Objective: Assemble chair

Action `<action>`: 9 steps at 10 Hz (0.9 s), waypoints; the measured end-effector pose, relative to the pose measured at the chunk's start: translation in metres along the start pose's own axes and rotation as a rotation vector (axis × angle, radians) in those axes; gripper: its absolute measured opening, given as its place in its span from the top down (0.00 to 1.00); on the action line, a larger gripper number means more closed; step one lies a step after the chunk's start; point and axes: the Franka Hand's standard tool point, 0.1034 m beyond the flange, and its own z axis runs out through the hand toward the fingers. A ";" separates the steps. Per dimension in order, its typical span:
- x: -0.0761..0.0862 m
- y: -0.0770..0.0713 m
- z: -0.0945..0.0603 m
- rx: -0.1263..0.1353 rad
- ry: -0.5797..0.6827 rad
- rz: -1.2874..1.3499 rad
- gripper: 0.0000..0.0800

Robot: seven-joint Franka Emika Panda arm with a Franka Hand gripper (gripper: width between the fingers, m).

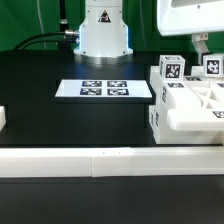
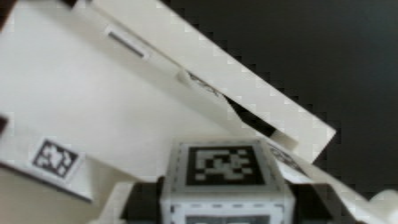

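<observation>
The chair parts sit clustered at the exterior view's right: a white slab piece (image 1: 192, 108) and short tagged posts (image 1: 172, 70). My gripper (image 1: 201, 42) hangs over this cluster, closed on a tagged post. In the wrist view my gripper (image 2: 226, 197) is shut on a short square white post (image 2: 222, 162) with a tag on its face, and dark fingers (image 2: 150, 196) press both its sides. Beyond it lies a large flat white slab (image 2: 107, 95) with a tag (image 2: 54, 157) and a braced piece (image 2: 258, 95) against it.
The marker board (image 1: 105, 89) lies mid-table in front of the robot base (image 1: 103, 30). A long low white rail (image 1: 110, 160) runs along the near edge. A small white piece (image 1: 3, 118) sits at the exterior view's far left.
</observation>
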 end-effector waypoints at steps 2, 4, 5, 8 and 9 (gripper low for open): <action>0.000 0.000 0.001 0.000 -0.002 0.004 0.55; 0.001 0.001 0.001 -0.003 -0.003 -0.077 0.23; 0.002 0.000 0.000 -0.004 -0.004 -0.101 0.23; 0.002 0.000 0.000 -0.002 -0.003 -0.264 0.19; 0.005 0.002 0.001 -0.012 -0.014 -0.270 0.19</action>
